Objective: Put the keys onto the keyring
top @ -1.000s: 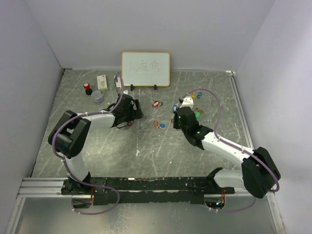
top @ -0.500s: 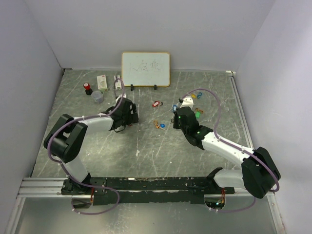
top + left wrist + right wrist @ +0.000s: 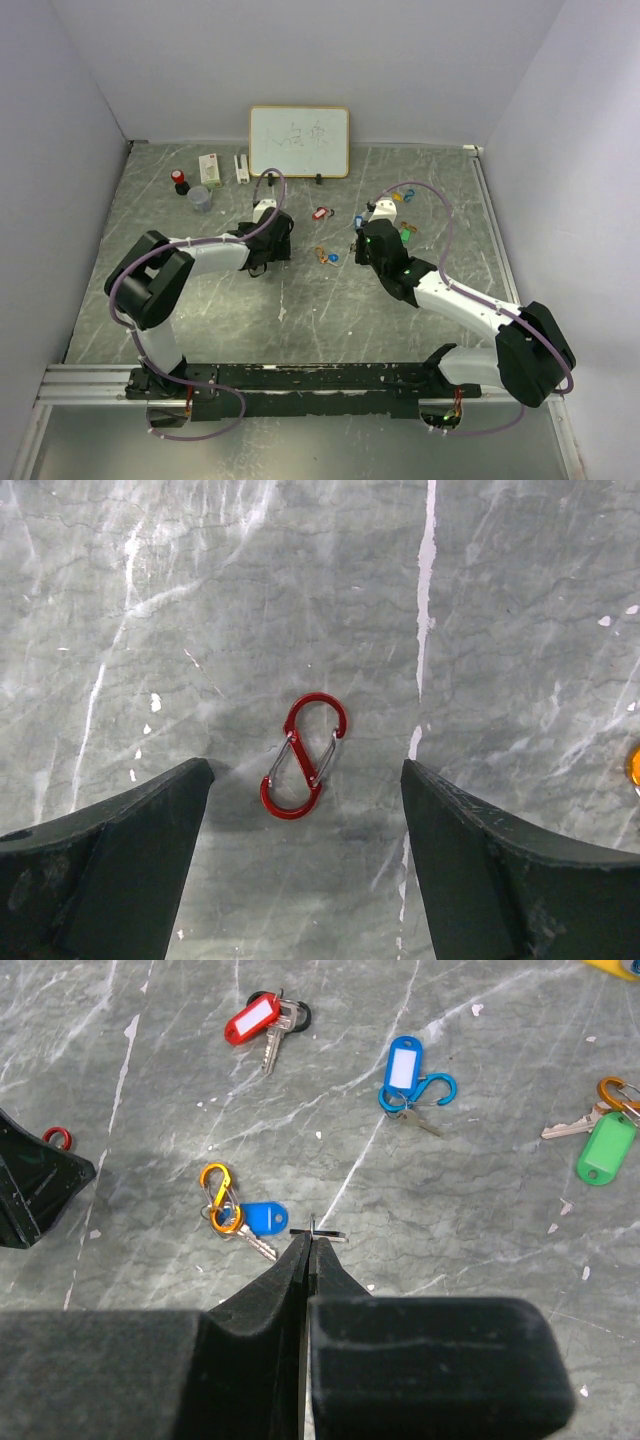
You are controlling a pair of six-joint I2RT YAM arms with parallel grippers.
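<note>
Keys (image 3: 262,1218) loose; right gripper (image 3: 308,1245) pinches a half-hidden keyring (image 3: 326,1233), perhaps; left gripper (image 3: 305,770) wide, empty

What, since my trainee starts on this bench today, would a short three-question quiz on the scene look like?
1. Multiple choice: in the left wrist view, what lies on the table between the fingers of the left gripper? A) a red S-shaped clip; B) a green key tag; C) a marker pen.
2. True or false: the right gripper stands with its jaws wide apart.
3. Fill in: the key tag at the right edge of the right wrist view is coloured ___.
Key: 1 A; 2 false, the jaws are shut; 3 green.
</note>
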